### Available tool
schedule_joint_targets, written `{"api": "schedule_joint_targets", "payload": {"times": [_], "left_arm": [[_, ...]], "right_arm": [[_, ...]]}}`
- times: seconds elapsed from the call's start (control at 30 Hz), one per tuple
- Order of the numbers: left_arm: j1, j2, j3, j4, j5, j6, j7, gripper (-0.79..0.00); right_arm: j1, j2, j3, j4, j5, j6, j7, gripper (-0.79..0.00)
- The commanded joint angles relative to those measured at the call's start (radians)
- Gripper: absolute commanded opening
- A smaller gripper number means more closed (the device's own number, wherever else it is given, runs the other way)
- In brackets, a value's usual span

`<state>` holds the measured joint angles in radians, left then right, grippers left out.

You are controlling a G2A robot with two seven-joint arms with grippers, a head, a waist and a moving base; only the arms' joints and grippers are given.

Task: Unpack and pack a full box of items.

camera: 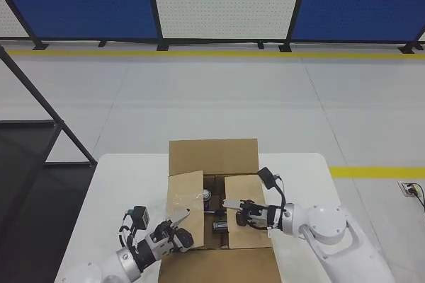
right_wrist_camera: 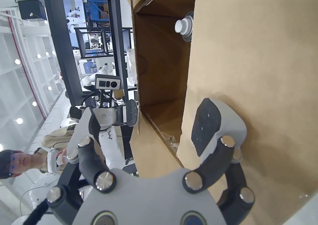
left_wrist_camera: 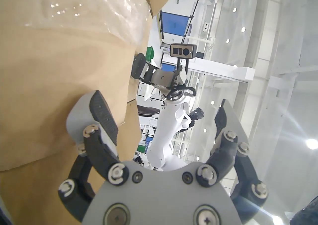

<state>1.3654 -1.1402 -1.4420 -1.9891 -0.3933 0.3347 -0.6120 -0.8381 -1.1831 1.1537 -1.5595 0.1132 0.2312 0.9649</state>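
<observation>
1. The nearest part of the brown cardboard box point(right_wrist_camera: 161, 62) is its near flap point(camera: 219, 267), folded outward and flat. I judge this is so that it does not block the arms coming in from the near side.
2. The left gripper point(camera: 182, 216) sits at the inner edge of the left side flap point(camera: 184, 201). Its jaws are spread wide and hold nothing. One finger pad point(left_wrist_camera: 103, 114) lies against the cardboard and the other is free in the air. This looks like a push or hook on the flap, not a pinch.
3. The right gripper point(camera: 231, 206) mirrors it at the inner edge of the right side flap point(camera: 246, 212). It is also wide open and empty, with one pad point(right_wrist_camera: 206, 124) on the flap's face. With an arm on each flap, the two flaps could be spread apart together.
4. A strip of glossy clear tape point(left_wrist_camera: 87, 0) clings to the left flap.
5. Both side flaps lean over the opening and leave only a narrow gap between them. That gap seems too narrow for reaching the contents.
6. In the gap, a can with a white cap point(right_wrist_camera: 183, 26) stands upright inside the box, towards its far end. A dark item point(camera: 219, 226) lies nearer, too small to identify. By my judgement unpacking has not begun.
7. The far flap point(camera: 212, 156) stands up at the far edge of the opening.
</observation>
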Motion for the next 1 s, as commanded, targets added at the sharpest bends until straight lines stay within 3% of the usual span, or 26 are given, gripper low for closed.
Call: {"api": "schedule_joint_targets", "payload": {"times": [0.0,0.37,0.97], "left_arm": [[-0.012,0.000,0.010,0.007,0.001,0.021,0.010,0.000],[-0.057,-0.001,0.052,0.034,0.024,0.123,0.062,0.000],[-0.072,0.001,0.078,0.050,0.035,0.137,0.092,0.000]], "right_arm": [[0.003,0.000,0.005,0.010,0.031,-0.013,0.018,0.000],[-0.009,0.006,0.029,0.001,0.029,-0.057,-0.001,0.000],[-0.016,0.006,-0.008,-0.001,0.044,-0.091,0.004,0.000]]}}
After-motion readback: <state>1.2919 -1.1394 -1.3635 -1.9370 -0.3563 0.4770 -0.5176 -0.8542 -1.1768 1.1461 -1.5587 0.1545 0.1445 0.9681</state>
